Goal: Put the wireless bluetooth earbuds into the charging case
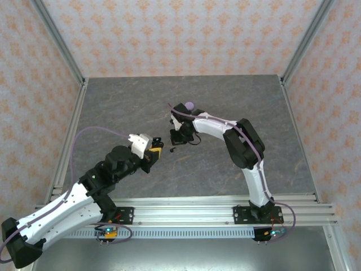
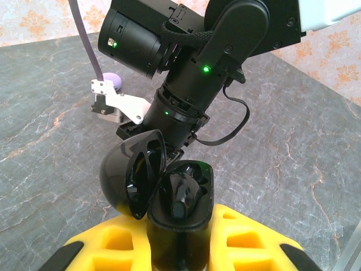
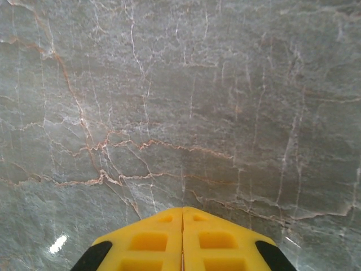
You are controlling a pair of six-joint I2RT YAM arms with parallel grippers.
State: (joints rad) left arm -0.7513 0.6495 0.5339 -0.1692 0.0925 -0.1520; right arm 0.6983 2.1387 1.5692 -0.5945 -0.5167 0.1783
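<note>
Left wrist: blk case (image 2: 181,199) open, lid (image 2: 125,174) tilted left

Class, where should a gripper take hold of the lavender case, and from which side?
Probably from above, closing across its round sides: the lavender case sits low on the table with its dome up, and the right arm crowds its near side.

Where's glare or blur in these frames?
Right wrist: sharp, with one small glare spot on the table, toward the frame's lower-left corner beside the shut right tool. Left wrist: soft sheen on the open black case, nothing blown out. Top external: even light, no hard shadows or glare.
</note>
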